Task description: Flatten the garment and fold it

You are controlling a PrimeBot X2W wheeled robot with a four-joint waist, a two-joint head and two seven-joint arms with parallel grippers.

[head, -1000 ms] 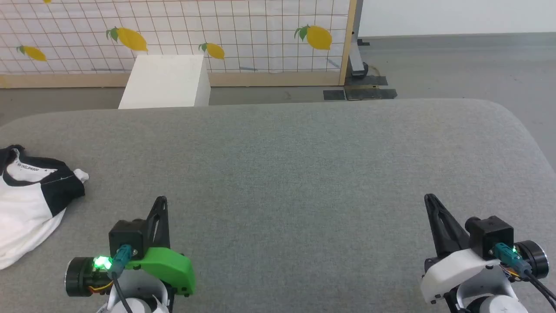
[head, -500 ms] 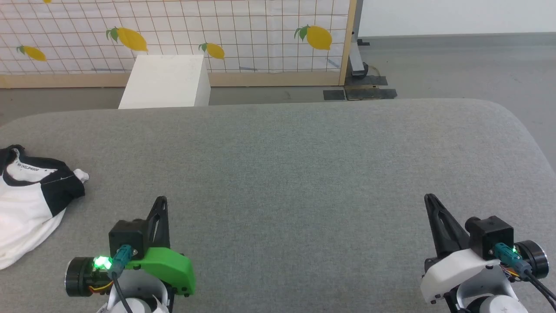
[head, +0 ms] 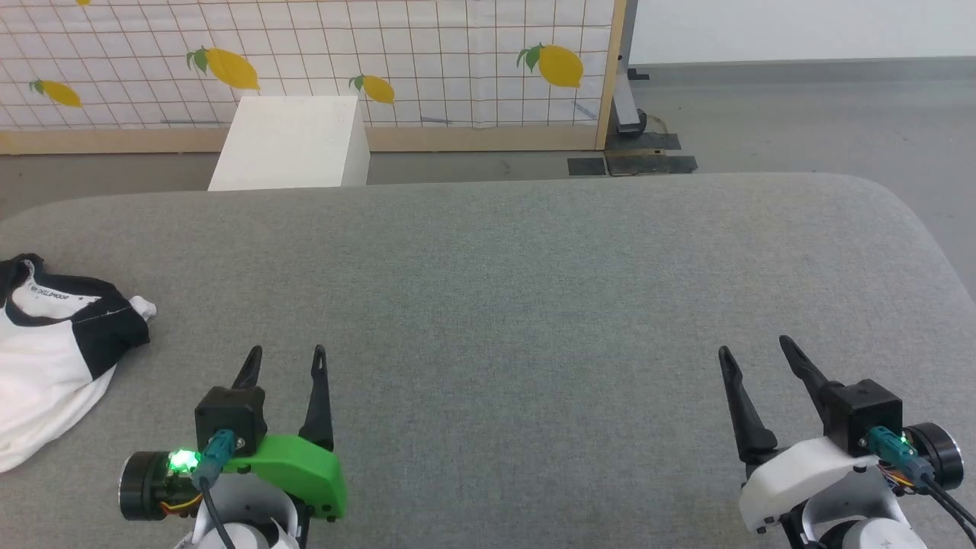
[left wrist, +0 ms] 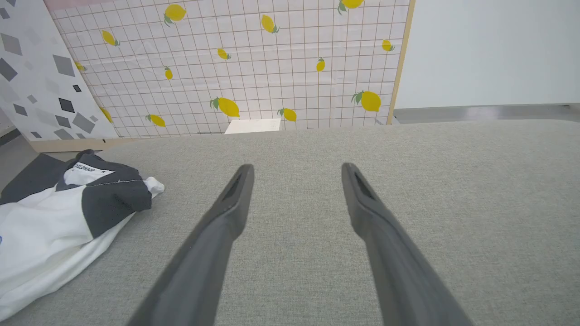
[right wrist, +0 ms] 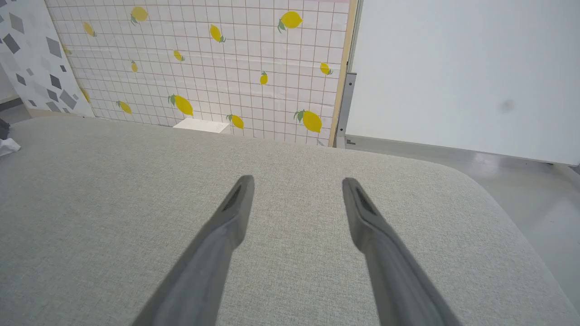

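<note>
The garment [head: 46, 358] lies crumpled at the far left of the grey padded table [head: 518, 282], white body with black sleeve and black neck trim, partly cut off by the view's edge. In the left wrist view the garment [left wrist: 59, 217] sits left of my fingers. My left gripper [head: 286, 352] hovers open over bare table, to the right of the garment and apart from it. My right gripper [head: 755, 345] stands open far to the right, nothing between its fingers. Both wrist views show spread fingers: left gripper [left wrist: 297, 168], right gripper [right wrist: 297, 181].
A white box [head: 293, 141] stands on the floor beyond the table's far edge. Behind it is a tiled panel with lemon prints [head: 381, 61] in a wooden frame. Grey floor [head: 801, 114] lies to the right of the table's rounded far corner.
Both grippers have opened; a second ago their fingers were pressed together. The arms and the garment have stayed in place.
</note>
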